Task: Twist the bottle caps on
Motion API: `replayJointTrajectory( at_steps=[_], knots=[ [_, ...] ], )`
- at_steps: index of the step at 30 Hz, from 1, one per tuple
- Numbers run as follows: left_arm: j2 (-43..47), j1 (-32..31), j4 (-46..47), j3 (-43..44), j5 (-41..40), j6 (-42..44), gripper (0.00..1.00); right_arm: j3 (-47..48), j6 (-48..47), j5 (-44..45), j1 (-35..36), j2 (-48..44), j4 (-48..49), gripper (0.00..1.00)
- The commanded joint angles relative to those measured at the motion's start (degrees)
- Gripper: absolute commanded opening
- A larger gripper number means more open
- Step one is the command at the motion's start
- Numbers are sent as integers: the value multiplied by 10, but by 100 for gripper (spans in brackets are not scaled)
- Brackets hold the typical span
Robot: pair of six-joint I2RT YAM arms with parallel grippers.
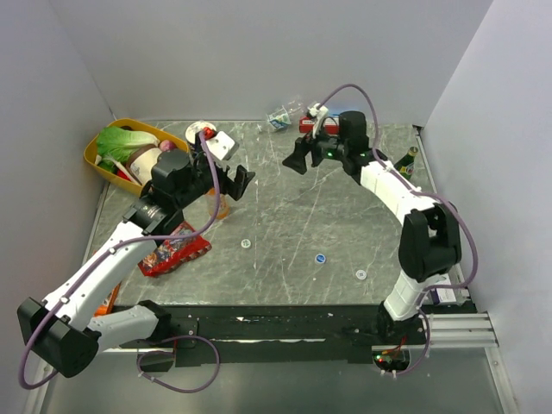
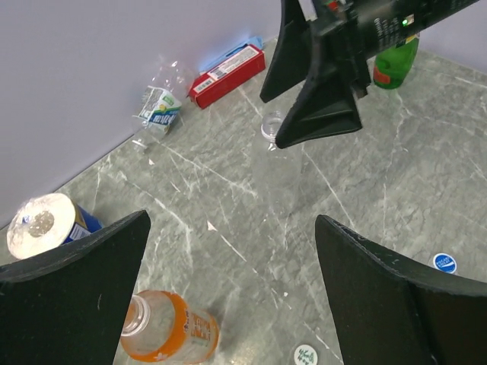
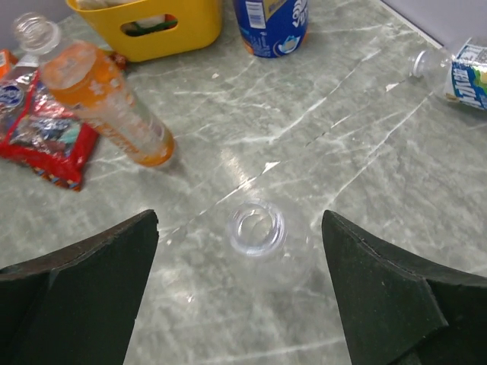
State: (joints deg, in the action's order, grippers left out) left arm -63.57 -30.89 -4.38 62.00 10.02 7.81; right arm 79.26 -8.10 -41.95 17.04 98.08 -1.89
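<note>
**Grey stone tabletop: three caps loose, no bottle closed**

Veined grey stone makes up the tabletop [image 1: 285, 216], walled in by pale panels. The right gripper [image 1: 302, 160] hangs over the far half with its jaws spread wide and nothing between them. Directly beneath it stands a small clear container [image 3: 257, 228], open-mouthed and upright, probably a bottle, clear of both pads. The left gripper [image 1: 238, 181] is equally spread and empty, left of centre. Just beside it the orange drink bottle [image 3: 106, 99] stands with a bare threaded neck. The water bottle [image 1: 283, 116] lies on its side against the far edge, its mouth apparently uncovered too.

Toward the near edge the caps lie flat and well apart from every bottle: a white cap [image 1: 246, 244], a blue cap [image 1: 320, 258] and a second white cap [image 1: 361, 274] nearer the right edge.

By my reading nothing is screwed on yet; each cap is still to be picked up, seated and turned.

Count: three caps, two white and one blue. One orange bottle, one water bottle, one clear container. One green glass bottle [image 1: 405, 162] by the right edge, which is not part of the job.
</note>
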Motion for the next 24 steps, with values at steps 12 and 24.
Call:
replayJointTrajectory(
  at_steps=[12, 24],
  knots=[
    [9, 23, 3, 1, 10, 2, 96, 23, -46, 59, 19, 33, 29, 65],
    [-10, 24, 16, 2, 35, -3, 96, 16, -53, 69, 26, 40, 5, 59]
  ],
)
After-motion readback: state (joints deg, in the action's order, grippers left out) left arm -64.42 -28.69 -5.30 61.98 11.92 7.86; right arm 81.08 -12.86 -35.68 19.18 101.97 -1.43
